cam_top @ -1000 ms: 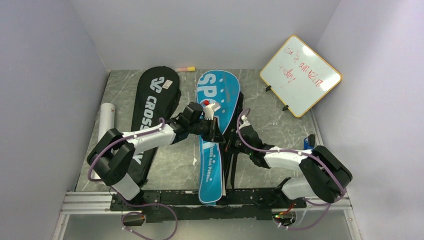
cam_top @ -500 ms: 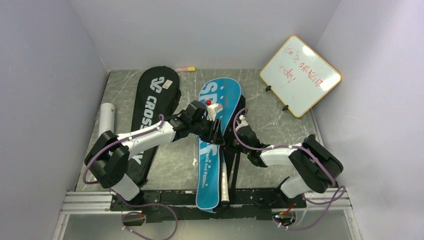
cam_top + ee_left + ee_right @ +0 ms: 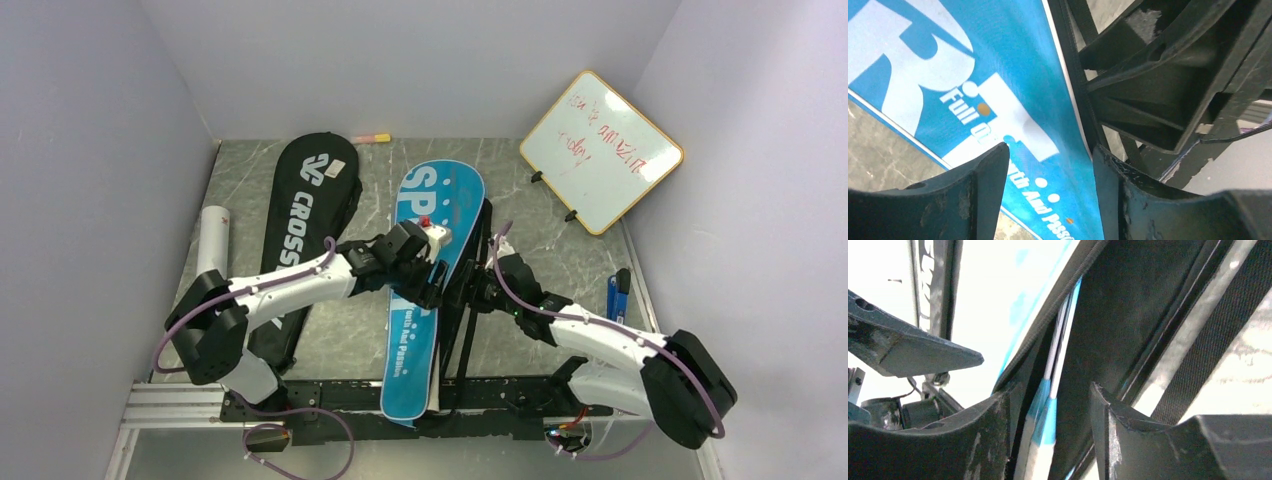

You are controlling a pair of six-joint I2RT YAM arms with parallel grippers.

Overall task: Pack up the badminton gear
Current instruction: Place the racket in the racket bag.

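Note:
The blue bag [image 3: 440, 195] with white lettering lies lengthwise down the table's middle, its narrow end at the near edge. My left gripper [image 3: 432, 292] hovers open over its mid-section; in the left wrist view the blue bag [image 3: 948, 75] fills the space under my left gripper [image 3: 1050, 150]. My right gripper [image 3: 462, 296] is open at the bag's right edge. Through my right gripper [image 3: 1048, 390], white and light-blue racket shafts [image 3: 1050, 412] show inside the bag's dark opening, untouched by either finger. The black bag [image 3: 305, 210] lies to the left.
A white tube [image 3: 212, 240] lies along the left wall. An orange-rimmed whiteboard [image 3: 600, 150] leans at the back right. A pink and yellow marker [image 3: 372, 138] rests by the back wall. A small blue object [image 3: 617, 290] sits at the right edge. A black strap [image 3: 1218, 350] runs beside the bag.
Both grippers have gone from shut to open, letting go of the blue bag. The bag has slid a little toward the near edge, and the right arm has stretched out to the right.

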